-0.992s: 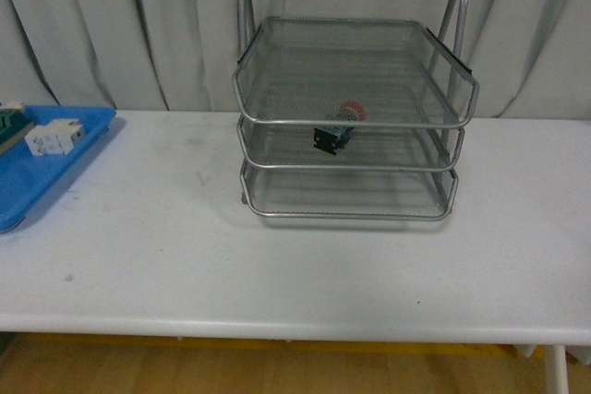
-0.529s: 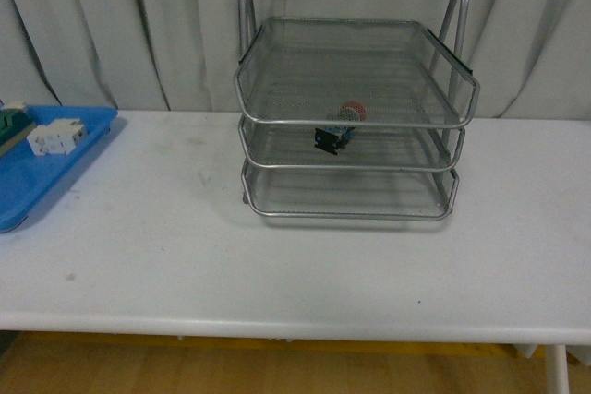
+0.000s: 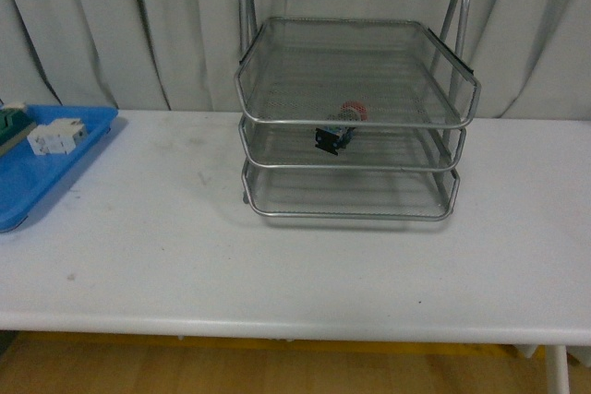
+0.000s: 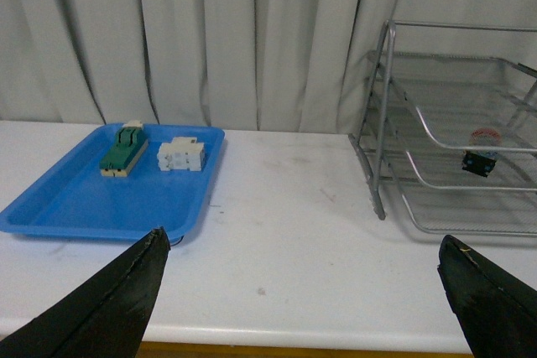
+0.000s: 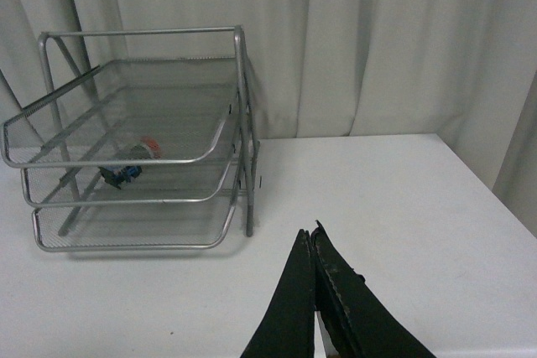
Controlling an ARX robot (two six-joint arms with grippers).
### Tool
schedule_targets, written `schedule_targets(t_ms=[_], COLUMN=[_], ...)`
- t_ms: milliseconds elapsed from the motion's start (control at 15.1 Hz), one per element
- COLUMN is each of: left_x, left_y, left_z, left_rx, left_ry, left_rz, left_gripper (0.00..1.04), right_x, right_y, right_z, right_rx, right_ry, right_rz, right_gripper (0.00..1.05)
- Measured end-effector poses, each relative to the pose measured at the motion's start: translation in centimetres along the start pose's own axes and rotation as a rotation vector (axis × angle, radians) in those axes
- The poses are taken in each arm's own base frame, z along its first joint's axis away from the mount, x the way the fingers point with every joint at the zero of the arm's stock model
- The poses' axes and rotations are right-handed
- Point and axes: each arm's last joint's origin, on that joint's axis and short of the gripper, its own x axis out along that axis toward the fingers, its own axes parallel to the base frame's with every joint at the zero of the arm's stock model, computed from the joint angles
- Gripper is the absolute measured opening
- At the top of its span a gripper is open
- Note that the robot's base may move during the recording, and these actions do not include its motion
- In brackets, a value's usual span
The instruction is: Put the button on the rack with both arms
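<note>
The red-capped dark-bodied push-button (image 3: 340, 126) lies on the silver wire-mesh rack's (image 3: 351, 214) middle tier, so the spread left gripper (image 4: 302, 291) and pressed-together right gripper (image 5: 312, 291) should simply keep well clear of it

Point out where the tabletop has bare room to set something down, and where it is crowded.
Bare white table runs between the blue tray and the rack, along the whole near edge, and right of the rack. The tray's far end is crowded by the white block and green switch. The rack's middle tier holds the button; top and bottom tiers look free.
</note>
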Motion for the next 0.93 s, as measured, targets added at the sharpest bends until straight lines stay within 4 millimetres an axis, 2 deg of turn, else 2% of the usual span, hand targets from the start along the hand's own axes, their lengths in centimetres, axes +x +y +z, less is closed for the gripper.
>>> schedule_targets(t_ms=[265, 794, 926], left_x=[0.0, 0.0, 0.0], left_y=[0.0, 0.0, 0.0], left_z=[0.0, 0.0, 0.0], left_rx=[0.000, 0.000, 0.000], left_ry=[0.000, 0.000, 0.000], left_rz=[0.000, 0.000, 0.002], left_gripper=[0.98, 0.98, 0.98], right_x=[-0.8, -1.9, -2.9], right_y=[0.0, 0.0, 0.0], right_z=[-1.0, -0.9, -1.2], right_rx=[0.000, 0.000, 0.000], right_ry=[-0.003, -0.017, -0.007], right_rz=[0.000, 0.000, 0.000], right_gripper=[0.02, 0.02, 0.02])
